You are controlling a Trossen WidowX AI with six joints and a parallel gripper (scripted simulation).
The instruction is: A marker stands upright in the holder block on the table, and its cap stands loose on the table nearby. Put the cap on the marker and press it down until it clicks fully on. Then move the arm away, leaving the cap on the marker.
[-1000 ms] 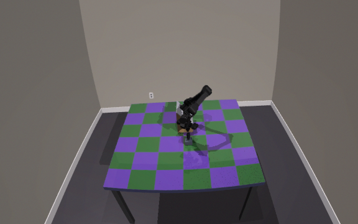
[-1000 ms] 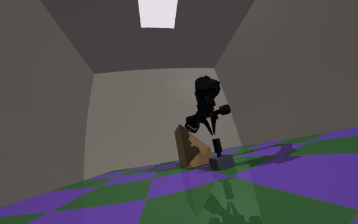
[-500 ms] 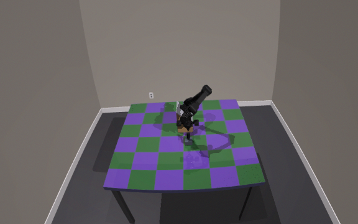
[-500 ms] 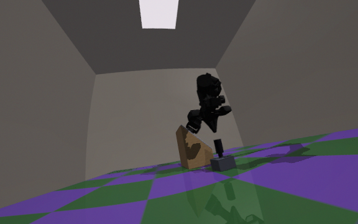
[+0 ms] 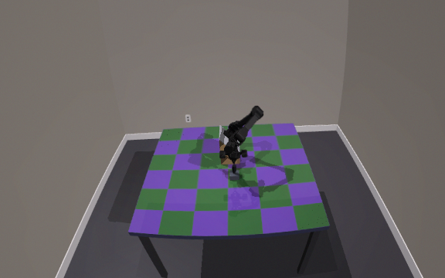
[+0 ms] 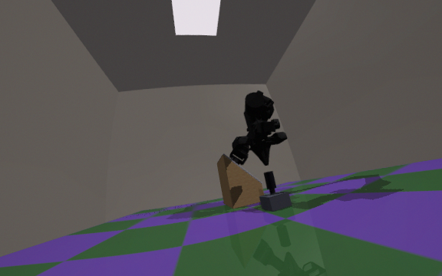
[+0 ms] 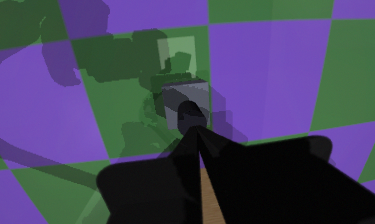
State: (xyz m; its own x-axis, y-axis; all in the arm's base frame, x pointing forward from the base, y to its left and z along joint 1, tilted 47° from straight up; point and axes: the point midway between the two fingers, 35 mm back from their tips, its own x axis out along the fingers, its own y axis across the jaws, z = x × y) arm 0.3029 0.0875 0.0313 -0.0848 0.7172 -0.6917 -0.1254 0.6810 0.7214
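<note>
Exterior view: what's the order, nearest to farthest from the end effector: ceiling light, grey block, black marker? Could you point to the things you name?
1. Black marker [image 5: 234, 168] [image 6: 269, 182] [image 7: 191, 118]: just below the end effector [image 5: 234, 162] [image 6: 267, 165] [image 7: 198, 128].
2. Grey block [image 5: 234, 177] [image 6: 275, 202] [image 7: 185, 94]: lower, beneath the marker.
3. Ceiling light [image 6: 196, 17]: high above, picture's left.

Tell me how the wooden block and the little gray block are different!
The wooden block is tan-brown, but the gray block is dark gray. The wooden block is bigger and has a sloping top, while the gray block is small and low with a flat top. The gray block has a black marker standing in it; the wooden block doesn't. Both sit on the checkered table.
</note>
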